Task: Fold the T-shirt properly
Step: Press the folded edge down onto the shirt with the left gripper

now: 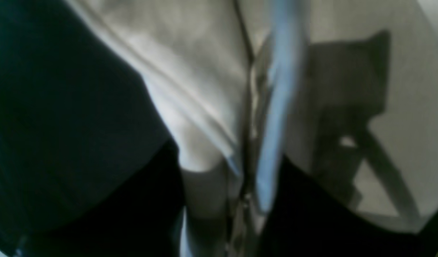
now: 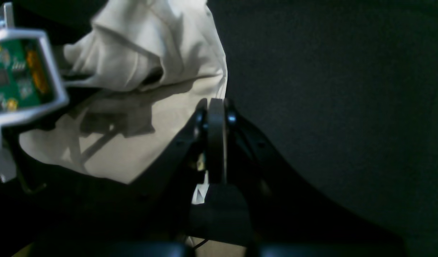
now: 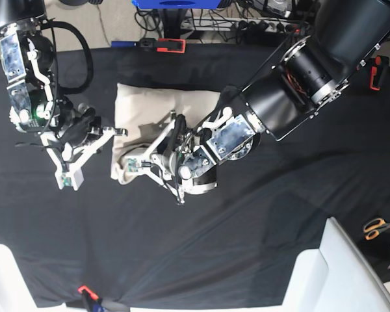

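Lying bunched on the black cloth-covered table [image 3: 260,214], the cream cotton T-shirt [image 3: 157,107] is half hidden by the left gripper [image 3: 138,164], jaws pinching its fabric; the right gripper [image 3: 110,133], jaws closed and empty, hovers above its edge; orange-handled scissors [image 3: 376,227] lie well apart.

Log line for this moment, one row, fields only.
garment: cream cotton T-shirt partly folded on black cloth | left gripper: jaws shut on T-shirt | right gripper: jaws shut, at the shirt's edge

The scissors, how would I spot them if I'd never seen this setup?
Start from the big black cloth covering the table and follow it to its right edge. There lie the scissors, small, with bright orange handles, far from the cream T-shirt and both arms.
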`<state>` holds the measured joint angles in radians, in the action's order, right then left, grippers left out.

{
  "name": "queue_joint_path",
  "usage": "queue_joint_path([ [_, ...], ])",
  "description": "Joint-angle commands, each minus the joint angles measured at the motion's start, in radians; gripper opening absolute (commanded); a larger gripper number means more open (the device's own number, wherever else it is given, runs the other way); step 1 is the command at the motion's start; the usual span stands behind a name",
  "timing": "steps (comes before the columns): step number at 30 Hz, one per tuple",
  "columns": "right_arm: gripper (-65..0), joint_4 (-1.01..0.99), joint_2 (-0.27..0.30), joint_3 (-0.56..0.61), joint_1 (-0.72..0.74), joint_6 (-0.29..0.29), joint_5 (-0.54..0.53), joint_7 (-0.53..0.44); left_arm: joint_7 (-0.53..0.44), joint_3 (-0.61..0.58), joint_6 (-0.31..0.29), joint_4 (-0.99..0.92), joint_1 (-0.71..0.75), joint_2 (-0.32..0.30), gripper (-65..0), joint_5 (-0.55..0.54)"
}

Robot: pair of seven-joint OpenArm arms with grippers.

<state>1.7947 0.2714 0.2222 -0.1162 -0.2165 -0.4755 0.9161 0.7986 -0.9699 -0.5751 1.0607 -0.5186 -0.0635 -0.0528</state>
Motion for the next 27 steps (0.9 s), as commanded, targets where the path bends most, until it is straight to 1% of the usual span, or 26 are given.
queue_joint_path([
  [1,-64.8,0.007,0.009,-0.007,0.013,-0.001,-0.001,-0.015,0.005,0.01,0.002,-0.009,-0.028,0.003,-65.0,0.0],
  [4,-64.8,0.001,0.009,-0.007,0.013,-0.001,-0.001,-0.015,0.005,0.009,0.002,-0.035,-0.028,0.0,-65.0,0.0],
  [15,-64.8,0.0,0.009,-0.007,0.02,-0.001,-0.001,-0.016,0.012,0.009,0.002,-0.029,0.007,0.004,-65.0,0.0],
  [27,-64.8,0.0,0.01,-0.007,0.019,-0.001,-0.001,-0.016,0.011,0.009,0.002,-0.033,-0.031,0.001,-65.0,0.001],
])
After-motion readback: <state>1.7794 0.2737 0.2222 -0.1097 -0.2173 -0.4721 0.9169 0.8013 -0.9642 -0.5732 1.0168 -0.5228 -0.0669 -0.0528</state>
